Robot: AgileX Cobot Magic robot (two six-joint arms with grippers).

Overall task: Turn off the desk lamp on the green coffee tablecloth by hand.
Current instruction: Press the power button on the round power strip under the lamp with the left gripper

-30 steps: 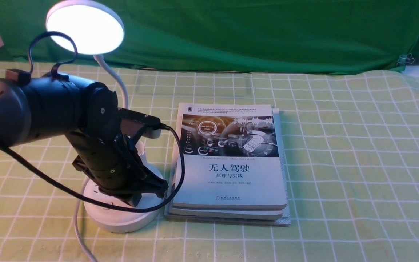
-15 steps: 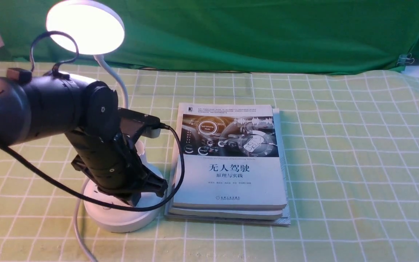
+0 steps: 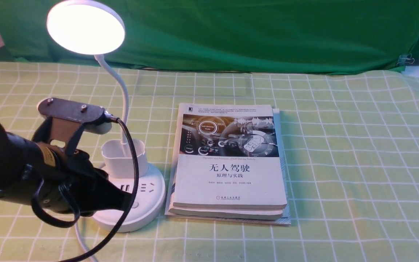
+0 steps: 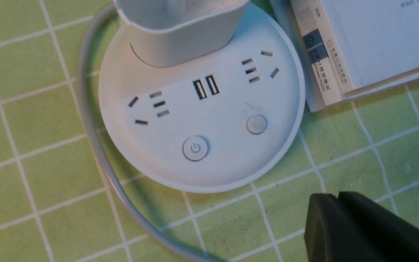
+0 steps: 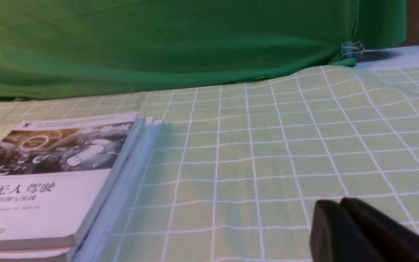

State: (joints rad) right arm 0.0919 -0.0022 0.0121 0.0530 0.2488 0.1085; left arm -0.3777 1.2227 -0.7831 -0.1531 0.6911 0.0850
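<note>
The white desk lamp stands at the left on the green coffee tablecloth (image 3: 340,163). Its disc head (image 3: 86,27) is lit. Its round base (image 3: 151,196) carries a cup-shaped holder (image 3: 124,156). The left wrist view shows the base (image 4: 202,120) with sockets, a power button (image 4: 195,148) and a second button (image 4: 256,124). My left gripper (image 3: 126,201) is shut and empty, at the base's near left edge; in the left wrist view it (image 4: 336,198) hovers over cloth just off the base. My right gripper (image 5: 340,203) is shut and empty over bare cloth, and out of the front view.
A stack of books (image 3: 231,163) lies right beside the lamp base, also in the right wrist view (image 5: 49,182). The lamp's white cable (image 3: 80,236) curls around the base toward the front edge. A dark green backdrop cloth (image 3: 249,32) hangs behind.
My left arm has pulled back from over the lamp base, higher and toward the camera. The base's sockets and holder now show. The lamp stays lit.
</note>
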